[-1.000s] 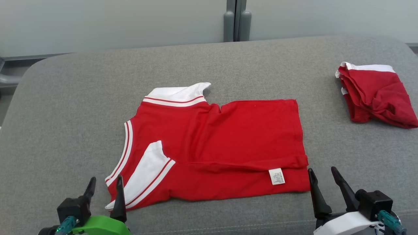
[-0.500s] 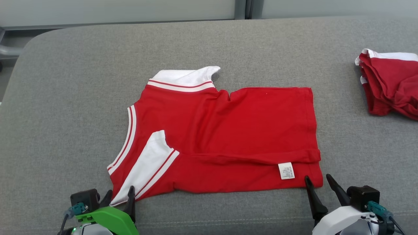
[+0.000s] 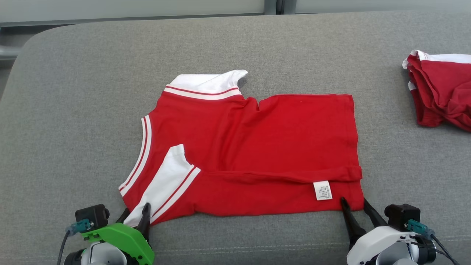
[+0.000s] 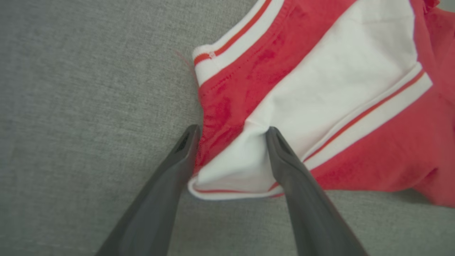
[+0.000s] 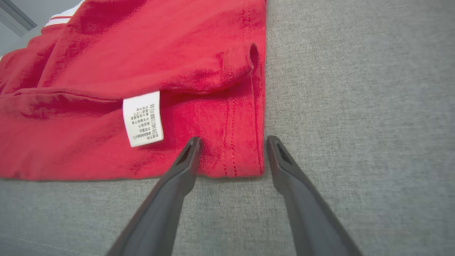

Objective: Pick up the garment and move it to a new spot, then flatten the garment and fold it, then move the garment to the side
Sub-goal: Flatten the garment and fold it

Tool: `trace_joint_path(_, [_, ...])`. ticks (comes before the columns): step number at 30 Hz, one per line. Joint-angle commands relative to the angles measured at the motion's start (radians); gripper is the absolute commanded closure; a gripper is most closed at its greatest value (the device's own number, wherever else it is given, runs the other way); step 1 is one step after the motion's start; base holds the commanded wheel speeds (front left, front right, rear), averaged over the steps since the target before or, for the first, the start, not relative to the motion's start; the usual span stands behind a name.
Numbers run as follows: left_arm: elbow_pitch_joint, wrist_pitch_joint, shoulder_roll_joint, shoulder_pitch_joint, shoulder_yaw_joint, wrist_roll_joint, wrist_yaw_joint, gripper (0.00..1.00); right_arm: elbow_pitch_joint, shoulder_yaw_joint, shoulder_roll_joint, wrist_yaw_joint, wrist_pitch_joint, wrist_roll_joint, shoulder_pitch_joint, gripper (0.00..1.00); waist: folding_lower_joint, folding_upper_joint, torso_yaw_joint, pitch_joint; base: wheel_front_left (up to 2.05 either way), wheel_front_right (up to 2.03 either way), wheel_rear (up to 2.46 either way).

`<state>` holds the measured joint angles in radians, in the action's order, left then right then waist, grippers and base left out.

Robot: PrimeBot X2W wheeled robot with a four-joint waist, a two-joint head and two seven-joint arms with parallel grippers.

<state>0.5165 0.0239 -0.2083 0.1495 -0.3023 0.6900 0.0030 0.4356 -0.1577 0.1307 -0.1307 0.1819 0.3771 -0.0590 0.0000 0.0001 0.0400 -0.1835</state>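
On cushion | garment flat | left claw, right claw spread at corners

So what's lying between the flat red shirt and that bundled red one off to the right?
Nothing: in the head view, just bare grey cushion separates the shirt from the bundle.

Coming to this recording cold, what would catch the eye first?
A red shirt with white striped trim lies spread at the middle of the grey fabric surface. The open left end effector straddles its near white sleeve corner, the open right end effector its near hem corner. A second, crumpled red garment sits far right.
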Motion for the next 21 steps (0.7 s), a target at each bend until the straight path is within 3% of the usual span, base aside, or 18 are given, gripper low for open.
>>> trace_joint_path(1, [0.018,0.019,0.016,0.007,-0.014,0.009,-0.015,0.6,0.008,-0.004,0.003,0.0,-0.001,0.018,-0.011,1.0,0.0,-0.0001,-0.002,0.001,0.0,0.0,0.0])
trace_joint_path(2, [0.023,0.017,0.016,0.009,-0.014,0.011,-0.018,0.99,0.011,-0.008,0.004,0.0,-0.002,0.022,-0.013,1.0,0.0,-0.0001,-0.003,0.001,0.0,0.0,0.0])
trace_joint_path(13, [-0.02,-0.009,0.017,-0.01,0.02,0.064,-0.049,1.0,-0.031,-0.035,0.038,0.0,-0.015,0.085,0.022,1.0,0.0,-0.0001,-0.002,0.005,0.0,0.0,0.0])
trace_joint_path(21, [-0.164,0.013,-0.01,-0.128,0.04,0.094,-0.002,1.0,-0.139,-0.003,0.065,0.0,-0.087,0.097,0.125,1.0,0.0,-0.0001,-0.003,0.017,0.0,0.0,0.0])
